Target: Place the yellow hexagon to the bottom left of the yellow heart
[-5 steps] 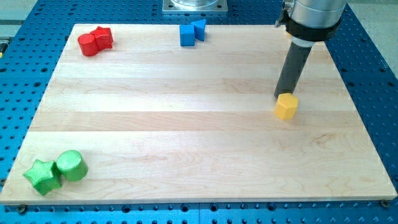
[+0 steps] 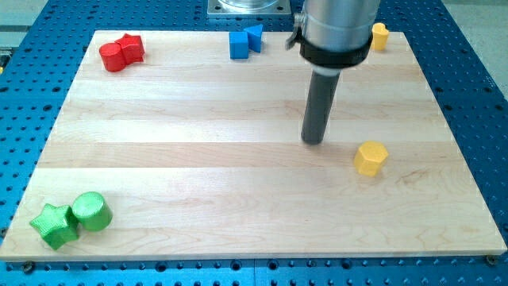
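Inspection of the pale wooden board (image 2: 198,159) on its blue perforated table (image 2: 476,95) finds the task unfinished. The small yellow hexagonal block (image 2: 370,158) lies right of the board's middle. The yellow heart-shaped block (image 2: 380,36) sits at the top edge on the view's right, partly hidden behind the arm, so its shape is only partly legible. The hexagon is below the heart but almost directly under it, and well apart from it, so the bottom-left relation is not yet met.

The dark rod ends at my tip (image 2: 313,142), which stands near the hexagon, to its left and slightly above, not touching. The arm carries no jaws, so no jaw state applies.

Judgement: the hexagon needs pushing up and left, which calls for the tip to come round to its lower right side.

Other items are well away from the work: red blocks (image 2: 121,52), blue blocks (image 2: 244,40) and green blocks (image 2: 71,218).
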You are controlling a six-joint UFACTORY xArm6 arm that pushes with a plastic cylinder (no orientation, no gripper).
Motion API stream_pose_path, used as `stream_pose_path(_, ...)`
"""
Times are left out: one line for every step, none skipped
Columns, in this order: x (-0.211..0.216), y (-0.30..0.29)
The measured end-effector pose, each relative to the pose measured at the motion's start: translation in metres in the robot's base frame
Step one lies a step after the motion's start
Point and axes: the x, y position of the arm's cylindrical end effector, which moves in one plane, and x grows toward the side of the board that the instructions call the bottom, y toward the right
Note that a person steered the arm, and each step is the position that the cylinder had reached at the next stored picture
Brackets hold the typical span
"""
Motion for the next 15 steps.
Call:
stream_pose_path(0.058,-0.009)
stream_pose_path(0.076,-0.012)
stream_pose_path(0.076,-0.001)
stream_pose_path(0.077,0.026)
stream_pose_path(0.077,0.027)
stream_pose_path(0.057,0.056)
stream_pose_path(0.052,0.090)
stream_pose_path(0.057,0.087)
stream_pose_path(0.068,0.088)
stream_pose_path(0.026,0.088)
stream_pose_path(-0.034,0.088)
stream_pose_path(-0.077,0.100)
stream_pose_path(-0.076,0.105)
stream_pose_path(-0.049,0.083)
stream_pose_path(-0.008,0.065)
